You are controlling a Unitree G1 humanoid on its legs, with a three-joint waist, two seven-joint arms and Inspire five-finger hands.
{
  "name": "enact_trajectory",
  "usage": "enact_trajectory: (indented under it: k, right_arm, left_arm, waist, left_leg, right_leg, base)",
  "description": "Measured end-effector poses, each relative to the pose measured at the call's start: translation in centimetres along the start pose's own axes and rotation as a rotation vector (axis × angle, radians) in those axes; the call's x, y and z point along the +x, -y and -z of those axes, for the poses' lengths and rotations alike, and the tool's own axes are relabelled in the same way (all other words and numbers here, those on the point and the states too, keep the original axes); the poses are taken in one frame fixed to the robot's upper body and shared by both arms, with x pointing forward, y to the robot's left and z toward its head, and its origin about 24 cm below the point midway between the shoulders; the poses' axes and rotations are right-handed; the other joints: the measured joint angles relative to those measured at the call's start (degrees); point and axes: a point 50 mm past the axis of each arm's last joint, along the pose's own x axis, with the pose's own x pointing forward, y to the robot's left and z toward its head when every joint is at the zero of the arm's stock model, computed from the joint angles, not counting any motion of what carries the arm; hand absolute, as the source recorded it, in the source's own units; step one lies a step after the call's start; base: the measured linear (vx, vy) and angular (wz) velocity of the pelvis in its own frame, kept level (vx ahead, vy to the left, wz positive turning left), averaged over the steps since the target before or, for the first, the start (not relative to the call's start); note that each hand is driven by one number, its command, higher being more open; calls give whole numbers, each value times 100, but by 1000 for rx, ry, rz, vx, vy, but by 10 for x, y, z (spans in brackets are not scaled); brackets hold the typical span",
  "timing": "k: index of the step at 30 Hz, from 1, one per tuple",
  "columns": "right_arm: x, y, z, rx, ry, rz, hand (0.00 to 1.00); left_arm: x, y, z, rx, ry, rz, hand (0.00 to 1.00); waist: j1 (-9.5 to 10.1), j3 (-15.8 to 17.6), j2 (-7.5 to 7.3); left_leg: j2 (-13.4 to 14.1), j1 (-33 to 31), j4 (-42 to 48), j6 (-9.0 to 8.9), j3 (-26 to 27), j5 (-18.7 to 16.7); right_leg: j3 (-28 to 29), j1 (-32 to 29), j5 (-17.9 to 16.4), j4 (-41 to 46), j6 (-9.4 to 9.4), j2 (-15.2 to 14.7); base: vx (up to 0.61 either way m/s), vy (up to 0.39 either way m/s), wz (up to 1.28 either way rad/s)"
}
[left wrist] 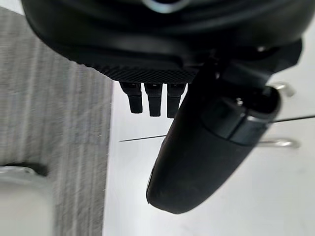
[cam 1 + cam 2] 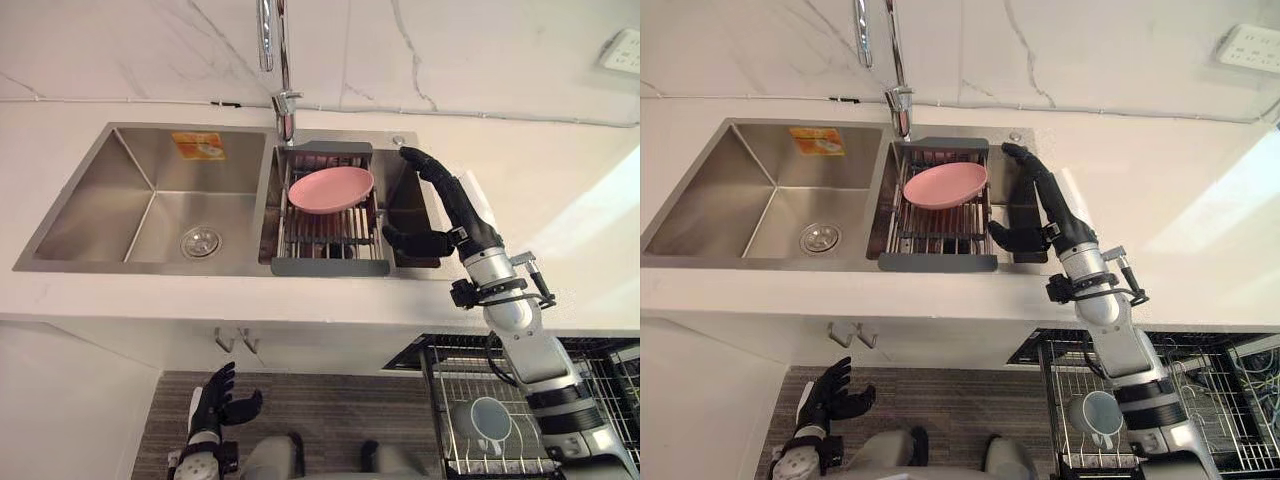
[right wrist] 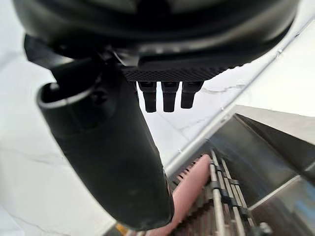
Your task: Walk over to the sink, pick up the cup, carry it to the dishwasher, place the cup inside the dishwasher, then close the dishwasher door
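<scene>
Your right hand (image 2: 466, 220) reached out over the right basin of the sink (image 2: 100, 200), fingers straight and pointing toward the back wall, thumb spread off to the side; it was wide open and held nothing. In the right wrist view the fingers (image 3: 169, 98) stood in a straight row, and past them showed the pink plate (image 3: 192, 189) and the bars of the dish rack (image 3: 222, 194). From the head camera, that hand hung just beside the right end of the dish rack, and you could not tell whether it touched the basin wall.

The cup (image 2: 489, 420) was nowhere near that hand. It lay well apart, below the edge of the table (image 2: 560, 200), inside the wire dishwasher basket (image 2: 600, 365) at the lower right, partly behind your right forearm. It looked pale blue-grey and round, its mouth turned up toward the head camera. A lighter bit showed at its near edge; whether that was a handle you could not tell.

Your left hand (image 2: 216, 400) hung low by the striped grey floor (image 2: 330, 400), in front of the white cabinet, fingers relaxed and apart, empty.

The pink plate lay tilted on the dish rack, which spanned the right basin. The left basin had a round drain (image 2: 200, 240), and the tap (image 2: 283, 60) rose behind the divider.
</scene>
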Motion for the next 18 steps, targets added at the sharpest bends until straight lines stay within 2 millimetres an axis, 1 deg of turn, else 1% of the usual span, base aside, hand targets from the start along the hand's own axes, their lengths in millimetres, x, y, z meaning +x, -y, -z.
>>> enact_trajectory:
  k: [3, 7, 12, 14, 18]
  right_arm:
    - [-1, -2, 2, -16, -8, -33, 90]
    - [5, -5, 4, -70, -12, -68, 90]
    - [13, -9, 9, -168, -26, -95, 90]
    - [18, -11, 15, -220, -52, -108, 90]
    - [24, -9, 26, -293, -107, -97, 90]
  left_arm:
    - [-1, 1, 3, 3, -10, 8, 90]
    - [0, 2, 0, 21, 2, 14, 90]
    - [0, 2, 3, 34, -12, 16, 90]
    - [-1, 2, 7, 45, -25, 17, 90]
    - [-2, 1, 9, 47, -33, 16, 90]
  waist:
    - [12, -14, 3]
    - [9, -28, 4]
    - [61, -29, 6]
    - [85, -29, 9]
    - [166, -20, 46]
  left_leg:
    - [-8, 109, -82, -3, -14, 9]
    - [-40, 163, -268, -21, -130, 169]
    - [-119, 178, -431, -30, -352, 322]
    - [-153, 151, -585, -30, -462, 452]
    - [-150, 26, -680, -30, -618, 504]
  right_leg:
    - [-27, 194, 67, -235, 1, 1]
    - [-150, 393, 318, -602, -22, 1]
    - [-332, 479, 353, -711, -22, -36]
    - [-447, 462, 378, -766, -34, -51]
    - [-551, 361, 389, -792, -59, -17]
  base:
    - [81, -2, 3]
    - [19, -1, 15]
    - [-33, -17, 25]
    - [-82, -34, 26]
    - [-115, -25, 19]
